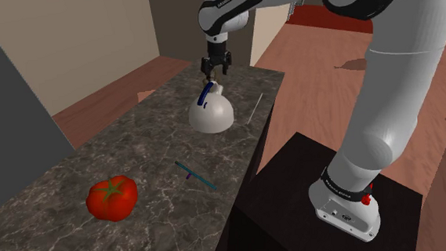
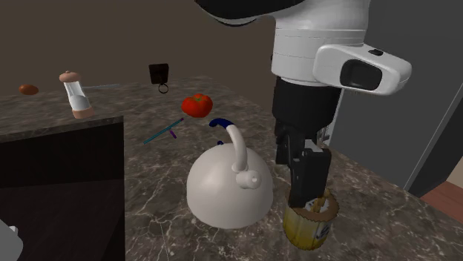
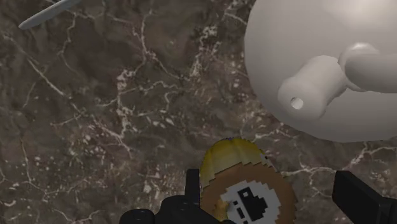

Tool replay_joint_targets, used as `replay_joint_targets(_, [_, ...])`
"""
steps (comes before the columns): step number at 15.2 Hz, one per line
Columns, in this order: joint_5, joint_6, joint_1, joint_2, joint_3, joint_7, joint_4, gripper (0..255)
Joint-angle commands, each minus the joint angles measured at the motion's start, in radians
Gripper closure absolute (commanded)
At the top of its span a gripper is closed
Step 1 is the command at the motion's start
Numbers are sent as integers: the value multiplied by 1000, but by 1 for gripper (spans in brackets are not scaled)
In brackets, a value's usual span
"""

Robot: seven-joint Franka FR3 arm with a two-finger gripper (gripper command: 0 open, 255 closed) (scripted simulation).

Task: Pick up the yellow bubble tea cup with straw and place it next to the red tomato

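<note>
Black pincer (image 1: 216, 74) open astride the yellow, brown-lidded cup (image 2: 308, 226), not gripping
We fear a finger clipping the white domed kettle (image 2: 222, 189) just beside it on the dark marbled desk (image 2: 371, 193) — toppling the cup

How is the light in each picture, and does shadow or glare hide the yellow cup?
Shoulder view: bright, even light, no glare on the tomato. Second exterior view: dimmer; the yellow cup stands in shade below the hand, yet reads clearly. Wrist view: flat light, no glare on the cup; the white kettle looks pale, not washed out.
</note>
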Motion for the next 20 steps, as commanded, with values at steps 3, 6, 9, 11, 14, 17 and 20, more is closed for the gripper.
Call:
replay_joint_targets(3, [1,24,-4,71,-3,2,44,0])
replay_joint_targets(6, [2,59,-3,88,-3,2,26,0])
replay_joint_targets(9, [2,88,-3,103,-2,1,12,0])
replay_joint_targets(11, [2,88,-3,103,-2,1,12,0])
replay_joint_targets(14, [2,88,-3,103,-2,1,12,0])
replay_joint_targets(17, [2,88,-3,103,-2,1,12,255])
replay_joint_targets(20, [2,88,-3,103,-2,1,12,255])
